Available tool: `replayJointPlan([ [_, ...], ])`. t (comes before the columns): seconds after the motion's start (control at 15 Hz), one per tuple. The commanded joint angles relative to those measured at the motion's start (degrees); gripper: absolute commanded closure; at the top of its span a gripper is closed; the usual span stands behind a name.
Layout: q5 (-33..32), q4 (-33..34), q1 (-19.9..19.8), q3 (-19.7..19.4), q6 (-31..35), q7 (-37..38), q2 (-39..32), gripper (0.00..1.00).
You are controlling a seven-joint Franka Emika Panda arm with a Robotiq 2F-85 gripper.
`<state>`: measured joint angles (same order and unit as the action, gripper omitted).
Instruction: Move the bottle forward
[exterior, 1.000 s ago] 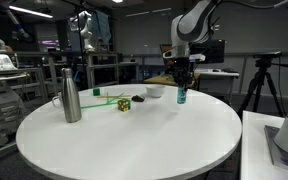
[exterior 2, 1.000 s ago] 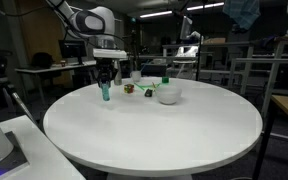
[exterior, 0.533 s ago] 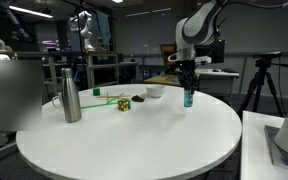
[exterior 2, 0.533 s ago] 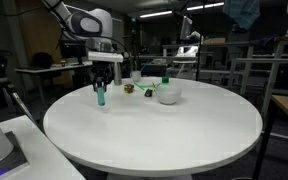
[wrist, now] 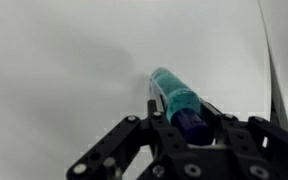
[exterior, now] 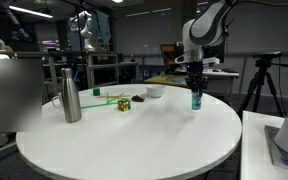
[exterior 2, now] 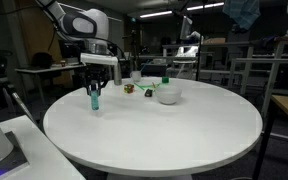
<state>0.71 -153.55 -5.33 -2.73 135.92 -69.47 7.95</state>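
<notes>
The small teal-blue translucent bottle (exterior: 196, 99) stands upright in my gripper (exterior: 196, 88), at or just above the round white table (exterior: 134, 140). It also shows in an exterior view (exterior 2: 94, 98), with the gripper (exterior 2: 95, 87) closed on its upper part. In the wrist view the bottle (wrist: 176, 98) runs up from between the fingers of the gripper (wrist: 187, 123), which is shut on its dark upper end. Its dark blue cap shows between the fingers.
A tall silver steel flask (exterior: 71, 92) stands on the table. A multicoloured cube (exterior: 125, 103), a white bowl (exterior 2: 168, 95) and a small green-topped item (exterior 2: 165, 80) sit nearby. A tripod (exterior: 259, 85) stands beyond the table's edge.
My gripper has carried the bottle across the table, away from the bowl and cube, rightwards in one exterior view and leftwards in the other.
</notes>
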Motion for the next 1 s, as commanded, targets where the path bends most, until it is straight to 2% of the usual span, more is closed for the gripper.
replayJointPlan([
  [0.0,-1.51,-3.18,0.77,-1.46,1.37,1.68,3.42,0.90],
  [0.93,-2.01,-2.53,0.29,-3.06,0.61,1.90,-0.42,0.90],
])
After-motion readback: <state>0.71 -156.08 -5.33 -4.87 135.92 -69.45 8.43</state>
